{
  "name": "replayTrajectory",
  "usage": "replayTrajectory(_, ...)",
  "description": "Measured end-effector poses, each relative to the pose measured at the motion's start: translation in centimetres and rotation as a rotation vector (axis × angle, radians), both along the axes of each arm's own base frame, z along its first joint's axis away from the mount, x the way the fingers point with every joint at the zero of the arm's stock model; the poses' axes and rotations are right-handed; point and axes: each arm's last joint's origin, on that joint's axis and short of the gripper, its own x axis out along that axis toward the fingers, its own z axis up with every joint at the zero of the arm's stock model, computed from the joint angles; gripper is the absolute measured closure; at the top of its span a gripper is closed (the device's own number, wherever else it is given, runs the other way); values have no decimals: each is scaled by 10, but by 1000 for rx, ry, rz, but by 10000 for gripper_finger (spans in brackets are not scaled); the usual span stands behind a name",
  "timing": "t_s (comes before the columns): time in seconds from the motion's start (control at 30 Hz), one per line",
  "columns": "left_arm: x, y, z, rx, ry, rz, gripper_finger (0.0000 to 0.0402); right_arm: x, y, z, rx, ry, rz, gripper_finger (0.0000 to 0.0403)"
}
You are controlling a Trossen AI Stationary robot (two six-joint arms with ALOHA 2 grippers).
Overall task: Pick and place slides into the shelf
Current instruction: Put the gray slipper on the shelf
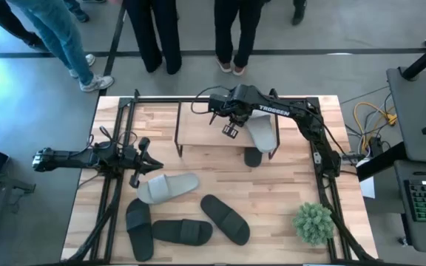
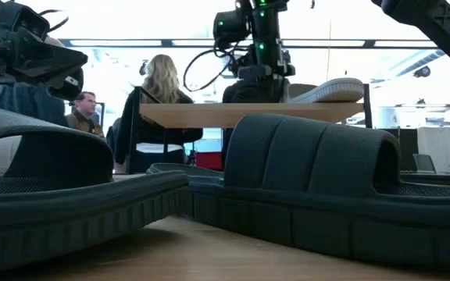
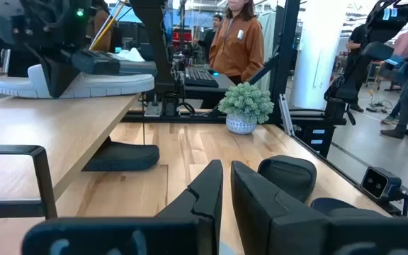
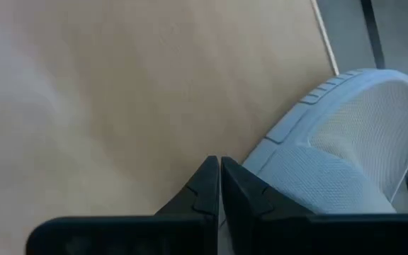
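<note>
Dark slides [image 2: 311, 195] lie nearest; the closed right hand [image 1: 231, 130] hovers beside a white slide [image 1: 261, 133] atop the shelf [image 1: 198, 125].

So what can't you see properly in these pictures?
- Dark slide under the shelf: in the high view only its tip shows; the plank top hides the rest.
- White slide on the shelf: the right wrist view cuts it off at the edge.
- Dark slides on the table: in the low view they block most of the tabletop.

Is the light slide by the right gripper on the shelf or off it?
On it: the light slide lies flat on the shelf top, beside the shut right gripper.
</note>
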Motion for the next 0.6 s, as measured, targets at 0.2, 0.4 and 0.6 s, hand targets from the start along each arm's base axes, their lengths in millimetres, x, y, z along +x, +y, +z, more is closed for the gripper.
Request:
replayTrajectory(0.2,0,0,0,0,0,0,384,-7,-3,7,-58,-20,-81,394)
replayTrajectory(0.4,0,0,0,0,1,0,384,-10,-10,11,-66,-45,-135,394)
replayTrajectory(0.6,0,0,0,0,1,0,384,-14,-18,9,-64,-34,-149,394)
